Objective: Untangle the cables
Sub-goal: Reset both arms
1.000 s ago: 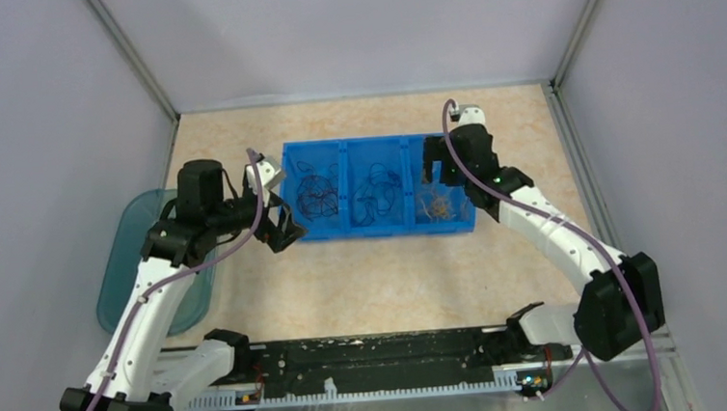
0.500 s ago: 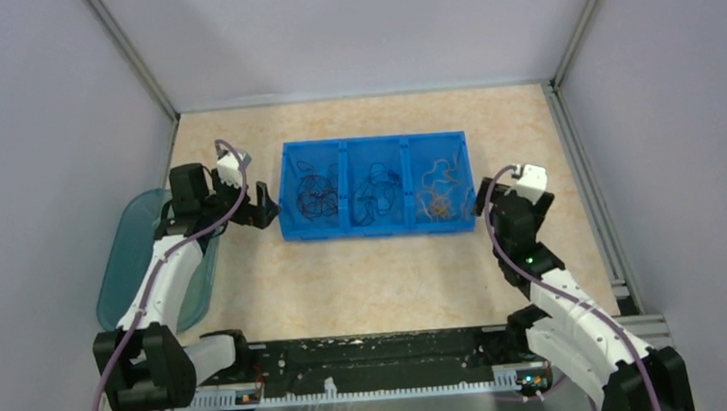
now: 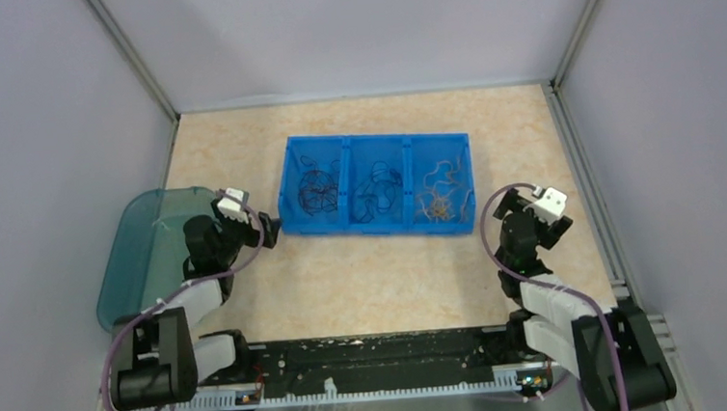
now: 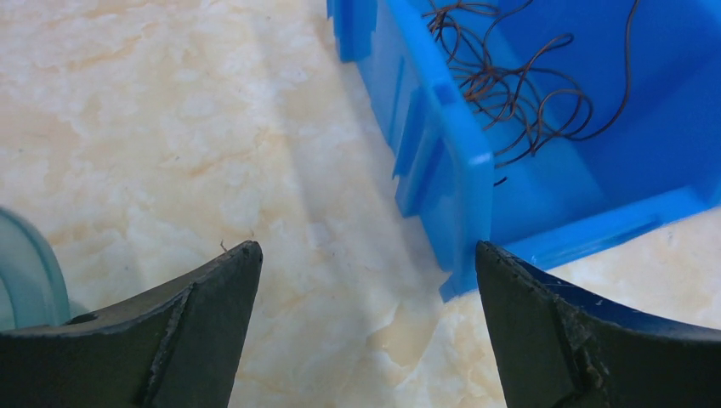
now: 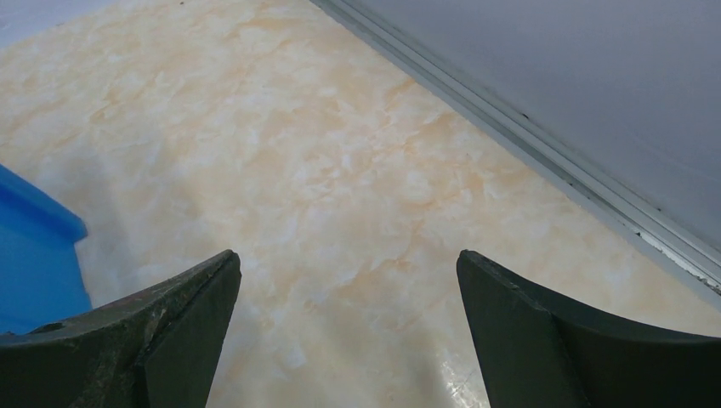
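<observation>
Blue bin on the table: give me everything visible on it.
The blue bin is rectangular, plastic by its look, split by two dividers into three compartments side by side, with ribs on its outer wall. It sits flat on the table, slightly skewed. Dark cables lie in the left and middle compartments, yellow-orange cables in the right. The open left end effector is close to its near-left corner, not gripping it.
</observation>
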{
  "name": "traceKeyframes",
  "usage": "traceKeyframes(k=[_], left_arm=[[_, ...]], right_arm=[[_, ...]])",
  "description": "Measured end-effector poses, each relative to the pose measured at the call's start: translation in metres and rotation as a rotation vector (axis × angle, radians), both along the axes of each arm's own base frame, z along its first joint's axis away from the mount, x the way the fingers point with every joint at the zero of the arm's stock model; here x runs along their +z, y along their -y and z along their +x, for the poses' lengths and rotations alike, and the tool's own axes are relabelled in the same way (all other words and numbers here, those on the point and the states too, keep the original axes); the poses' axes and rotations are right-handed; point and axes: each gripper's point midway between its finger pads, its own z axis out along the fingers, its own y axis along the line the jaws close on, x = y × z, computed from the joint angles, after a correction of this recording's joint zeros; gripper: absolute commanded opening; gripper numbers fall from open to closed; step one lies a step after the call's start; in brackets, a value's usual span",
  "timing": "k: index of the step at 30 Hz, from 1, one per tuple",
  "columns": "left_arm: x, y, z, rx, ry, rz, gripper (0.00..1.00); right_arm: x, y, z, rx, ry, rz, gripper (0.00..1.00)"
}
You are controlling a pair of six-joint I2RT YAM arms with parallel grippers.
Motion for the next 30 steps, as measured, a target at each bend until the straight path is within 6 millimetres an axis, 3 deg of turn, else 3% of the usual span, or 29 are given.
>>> traceKeyframes(k=[5, 10, 12, 17, 19, 23, 30], left_arm=[[-0.019, -0.005, -0.007, 0.045, 0.077, -0.009, 1.0], [-0.014, -0.01, 0.001, 0.086, 0.152, -0.026, 1.0], [-0.014, -0.012, 0.0, 0.097, 0.189, -0.03, 1.0], [-0.037, -0.014, -0.005, 0.117, 0.151, -0.036, 1.0], [-0.025, -0.015, 0.004, 0.117, 0.182, -0.035, 1.0], [0.002, -0.016, 0.041, 0.13, 0.25, -0.019, 1.0], [-0.008, -0.01, 0.042, 0.125, 0.205, 0.006, 1.0]], right_arm=[[-0.018, 0.002, 0.009, 0.002, -0.035, -0.019, 0.99], [-0.017, -0.002, 0.023, 0.06, -0.014, -0.043, 0.99], [-0.016, -0.01, 0.032, 0.123, -0.01, -0.061, 0.99], [-0.025, -0.044, 0.052, 0.365, -0.037, -0.128, 0.99], [-0.031, -0.051, 0.055, 0.417, -0.057, -0.14, 0.99], [-0.028, -0.049, 0.063, 0.43, -0.055, -0.134, 0.99], [-0.02, -0.046, 0.072, 0.435, -0.03, -0.125, 0.99]])
